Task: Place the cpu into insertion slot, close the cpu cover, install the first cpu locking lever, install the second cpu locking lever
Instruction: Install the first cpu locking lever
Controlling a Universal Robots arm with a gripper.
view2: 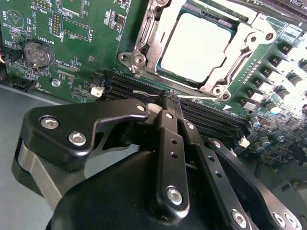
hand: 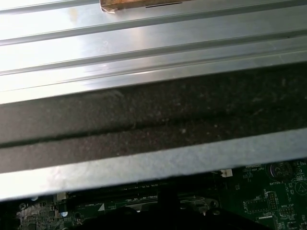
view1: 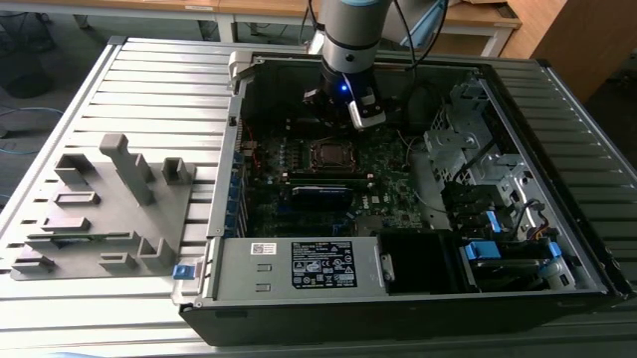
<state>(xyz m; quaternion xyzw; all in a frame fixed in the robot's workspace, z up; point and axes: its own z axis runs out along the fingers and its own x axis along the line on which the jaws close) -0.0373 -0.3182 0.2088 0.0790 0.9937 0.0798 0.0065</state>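
One cpu just beside the end effector

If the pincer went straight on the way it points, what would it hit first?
Likely the thin wire lever just ahead of the pincer, at the cpu cover edge, with the black memory slots beneath; depth is unclear.

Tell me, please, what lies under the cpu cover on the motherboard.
The cpu's pale top shows through the cpu cover's square opening. The cpu's edges and the insertion slot's interior beneath are covered and cannot be seen.
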